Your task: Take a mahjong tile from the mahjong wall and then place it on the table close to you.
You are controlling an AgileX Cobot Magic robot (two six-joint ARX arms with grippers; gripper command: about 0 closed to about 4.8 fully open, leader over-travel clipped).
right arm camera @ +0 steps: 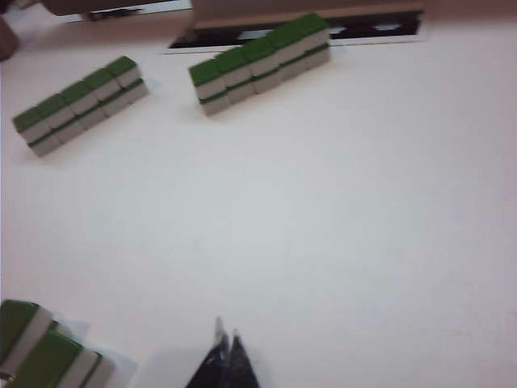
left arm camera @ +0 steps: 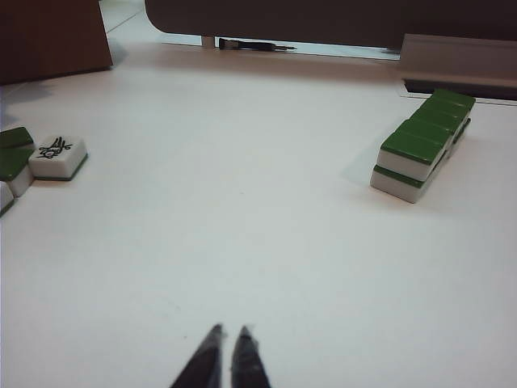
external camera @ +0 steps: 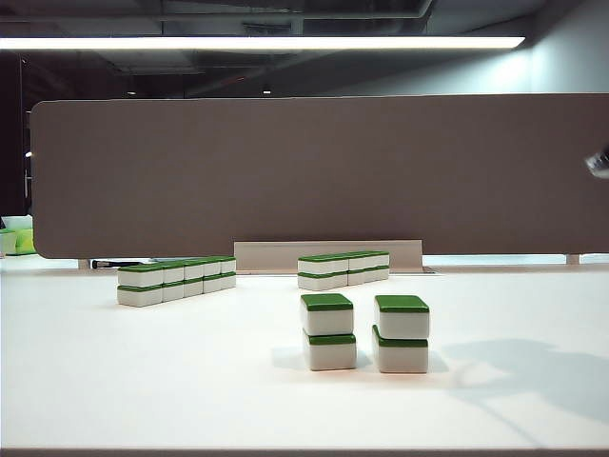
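risk is mostly aim: my right gripper (right arm camera: 224, 349) hangs over bare table (right arm camera: 339, 226) w/ tips pinched shut, holding nothing, well apart from the mahjong wall (right arm camera: 79, 103) at the far side. if i drop in w/o opening, or drift to the shorter row (right arm camera: 262, 58), i'd knock stacked tiles over. left gripper (left arm camera: 225, 349) also closed, empty, low over table.

White tabletop (external camera: 143, 381), smooth. At ten o'clock, mahjong wall (external camera: 177, 280), stacked two high; at twelve, shorter row (external camera: 343, 268); near centre toward four o'clock, two lone two-tile stacks (external camera: 364, 331) side by side, apart.
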